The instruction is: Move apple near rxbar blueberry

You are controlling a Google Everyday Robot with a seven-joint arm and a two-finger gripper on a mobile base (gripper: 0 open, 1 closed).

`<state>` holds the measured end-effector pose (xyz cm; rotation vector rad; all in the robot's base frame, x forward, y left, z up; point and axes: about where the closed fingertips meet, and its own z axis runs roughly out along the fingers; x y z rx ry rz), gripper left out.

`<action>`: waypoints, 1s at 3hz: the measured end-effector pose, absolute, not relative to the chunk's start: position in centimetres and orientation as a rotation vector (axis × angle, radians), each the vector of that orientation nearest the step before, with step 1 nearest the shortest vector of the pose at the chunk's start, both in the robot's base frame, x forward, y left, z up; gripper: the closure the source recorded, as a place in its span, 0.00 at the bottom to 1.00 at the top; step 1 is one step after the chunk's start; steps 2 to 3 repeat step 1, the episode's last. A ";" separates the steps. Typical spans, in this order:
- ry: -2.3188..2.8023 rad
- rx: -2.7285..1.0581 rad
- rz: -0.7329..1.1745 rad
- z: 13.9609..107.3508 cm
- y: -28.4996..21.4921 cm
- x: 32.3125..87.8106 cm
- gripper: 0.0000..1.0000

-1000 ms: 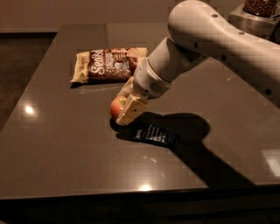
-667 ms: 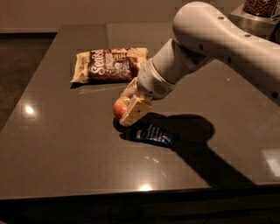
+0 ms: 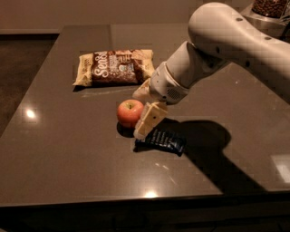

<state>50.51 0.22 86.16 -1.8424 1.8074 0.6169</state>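
Note:
The apple [image 3: 129, 112], red-orange with a yellowish top and a short stem, stands on the dark table [image 3: 68, 149] near its middle. The rxbar blueberry [image 3: 164, 140], a flat dark blue wrapper, lies just to the right of and in front of the apple, nearly touching it. My gripper [image 3: 144, 106] is just right of the apple, with its jaws apart. One cream finger [image 3: 148, 119] reaches down beside the apple, over the bar's left end. The other finger [image 3: 142, 90] shows behind the apple. The apple rests on the table, mostly clear of the fingers.
A brown and cream snack bag [image 3: 113, 67] lies at the back, left of the arm. The white arm [image 3: 226, 50] crosses the right half of the table and casts a shadow there. A container with dark contents [image 3: 272, 8] stands at the top right corner.
The gripper has let go of the apple and drawn up and to the right. The apple, mostly hidden between the fingers before, now shows almost whole on the table beside the bar.

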 end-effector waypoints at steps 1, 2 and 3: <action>1.807 -1.842 0.617 86.2 0.2 50.5 0.00; 1.807 -1.842 0.617 86.2 0.2 50.5 0.00; 1.807 -1.842 0.617 86.2 0.2 50.5 0.00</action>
